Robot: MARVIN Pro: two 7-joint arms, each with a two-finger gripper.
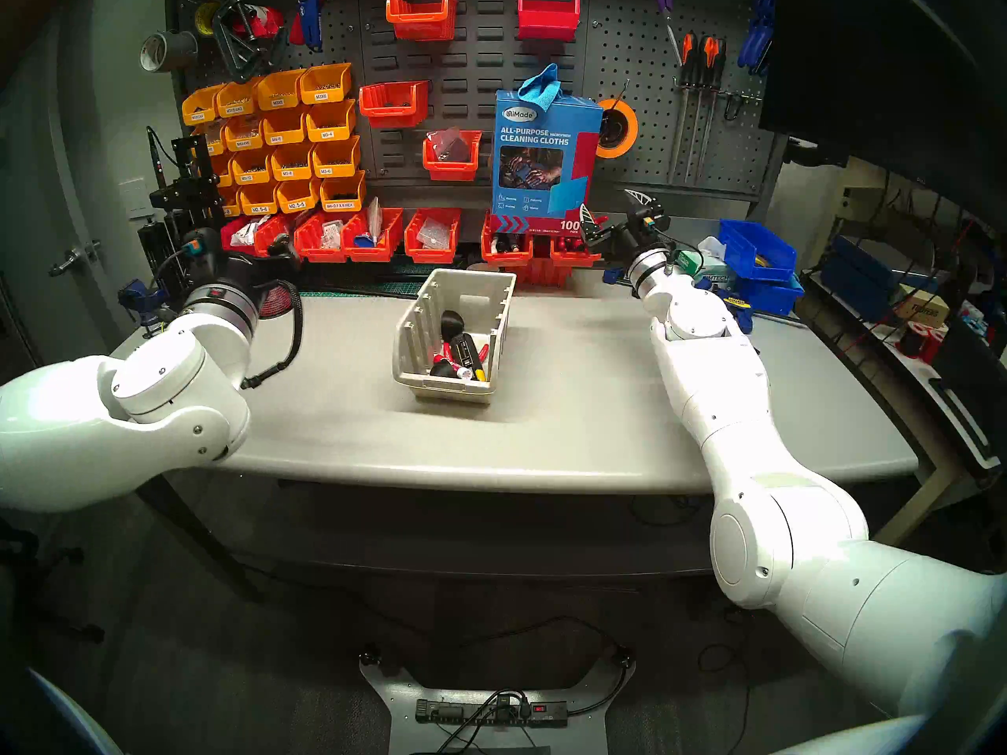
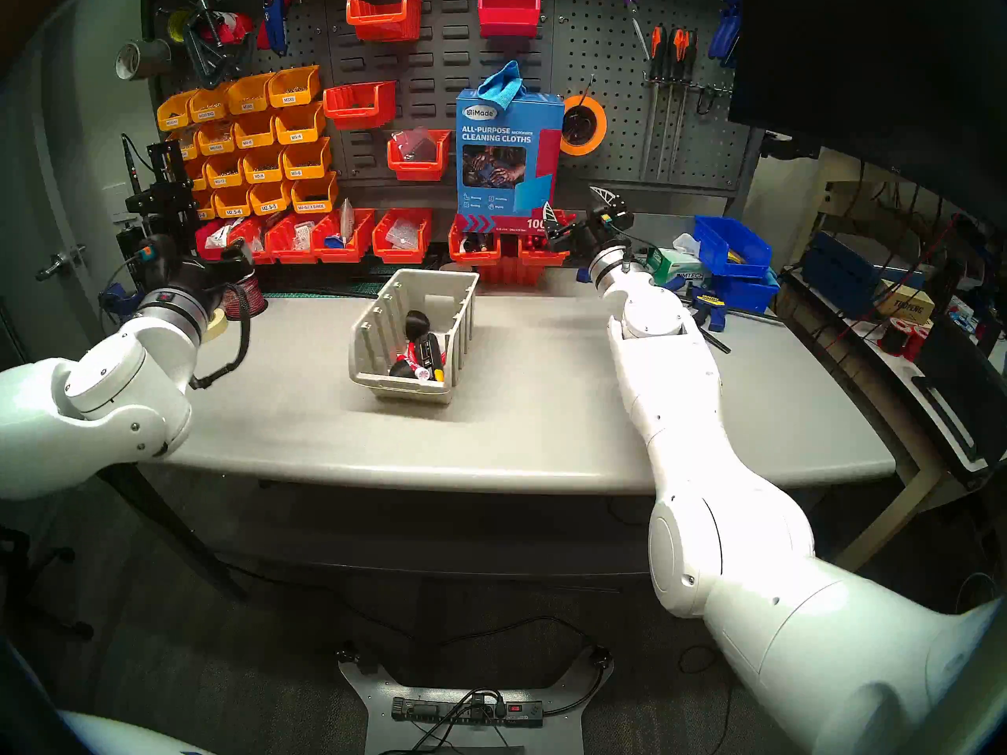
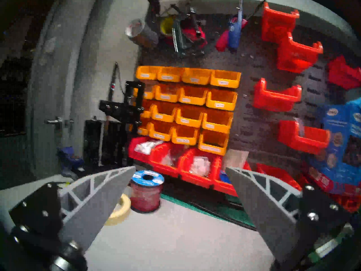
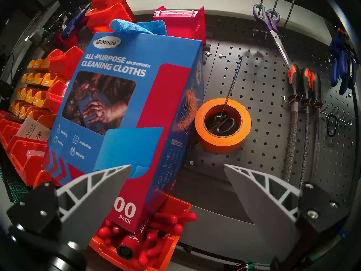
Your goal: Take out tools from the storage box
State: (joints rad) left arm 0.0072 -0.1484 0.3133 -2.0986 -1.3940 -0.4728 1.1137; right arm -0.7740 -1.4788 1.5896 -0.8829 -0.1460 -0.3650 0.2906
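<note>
Centrally, a beige box (image 1: 455, 334) sits on the gray table (image 1: 572, 427), tools (image 1: 460, 353) piled inside. Left hand (image 3: 179, 171) at nine o'clock and right hand (image 4: 177, 169) at two o'clock both spread, empty.

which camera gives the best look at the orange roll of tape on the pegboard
The right wrist view: the orange tape roll is large and sharp there, hung on the pegboard. Both head views show it small, beside the cleaning cloth box. The left wrist view misses it.
</note>
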